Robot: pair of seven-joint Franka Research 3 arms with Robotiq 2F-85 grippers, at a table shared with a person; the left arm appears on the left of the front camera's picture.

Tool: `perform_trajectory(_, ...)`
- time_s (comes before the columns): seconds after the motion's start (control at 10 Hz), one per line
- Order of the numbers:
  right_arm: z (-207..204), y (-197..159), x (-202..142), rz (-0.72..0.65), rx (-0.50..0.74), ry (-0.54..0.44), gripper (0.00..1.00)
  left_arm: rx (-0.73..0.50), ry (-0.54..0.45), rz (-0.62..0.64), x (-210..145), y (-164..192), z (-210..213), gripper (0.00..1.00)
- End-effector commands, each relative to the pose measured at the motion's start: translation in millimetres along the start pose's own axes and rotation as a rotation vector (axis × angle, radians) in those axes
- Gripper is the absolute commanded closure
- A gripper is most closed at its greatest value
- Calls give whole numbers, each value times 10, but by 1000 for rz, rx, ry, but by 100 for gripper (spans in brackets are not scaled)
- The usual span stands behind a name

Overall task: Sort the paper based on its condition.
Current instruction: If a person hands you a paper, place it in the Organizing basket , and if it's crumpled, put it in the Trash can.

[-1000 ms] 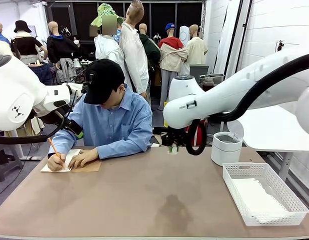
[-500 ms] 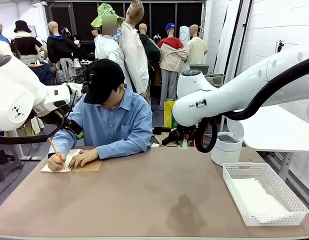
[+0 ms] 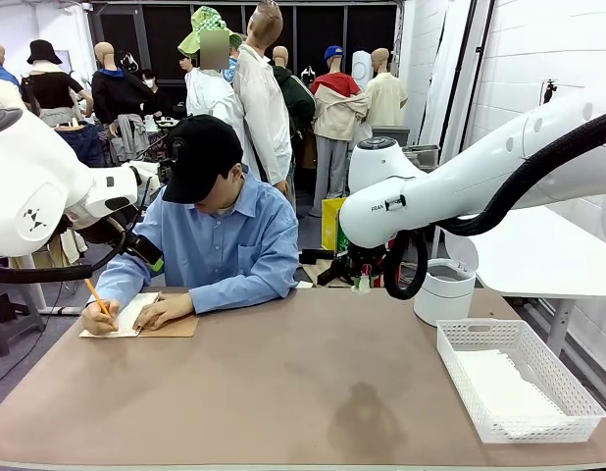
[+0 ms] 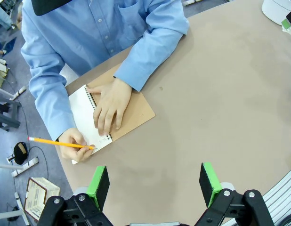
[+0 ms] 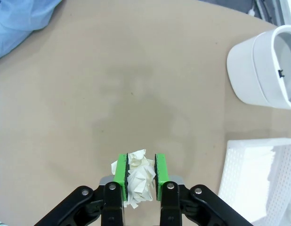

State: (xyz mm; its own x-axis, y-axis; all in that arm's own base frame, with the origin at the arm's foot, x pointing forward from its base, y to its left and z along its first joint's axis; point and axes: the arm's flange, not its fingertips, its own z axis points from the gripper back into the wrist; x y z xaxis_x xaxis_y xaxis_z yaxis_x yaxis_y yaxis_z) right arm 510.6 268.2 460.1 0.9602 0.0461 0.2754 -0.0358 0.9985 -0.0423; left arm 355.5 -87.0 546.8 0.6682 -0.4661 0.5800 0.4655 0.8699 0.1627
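While the right gripper (image 5: 139,165) keeps its green pads clamped on a crumpled wad of white paper (image 5: 137,182), its arm has swung from over the table's middle toward 2 o'clock within the last second. It is still moving slowly, near the far edge. That drift reads as a carry toward a container, so I judge this piece's sorting half done: picked up, not yet dropped.

The left gripper (image 4: 155,181) hangs with its jaws wide apart and nothing between them, above the bare brown tabletop (image 4: 221,103). At 4 o'clock, nearest the robot, the white plastic lattice basket (image 3: 458,368) holds flat white sheets (image 3: 504,388), smooth ones by the look. Farther off at 2 o'clock, just beside the laden gripper, stands the round white bin (image 3: 442,294); the part of its inside on view shows no paper. Farthest, at 10 o'clock, a person writes with a yellow pencil (image 4: 60,142) in a spiral-bound notebook with a brown cardboard cover (image 4: 136,110), the writing hand slightly shifted.
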Motion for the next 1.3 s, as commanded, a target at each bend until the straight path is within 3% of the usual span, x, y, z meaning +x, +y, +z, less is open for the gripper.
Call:
perform_trajectory(0.0,7,-86,91,-95,-35,-44,71,-1,0,3,-2,13,2,0)
perform_trajectory(0.1,90,-234,194,-210,-163,-131,71,-1,0,3,-2,13,2,0)
perform_trajectory(0.4,262,-612,476,-458,-351,-254,71,-1,0,3,-2,13,2,0)
perform_trajectory(0.7,244,-944,690,-606,-382,-282,71,-1,0,3,-2,13,2,0)
perform_trajectory(1.2,31,-1177,792,-705,-396,-295,71,-1,0,3,-2,13,2,0)
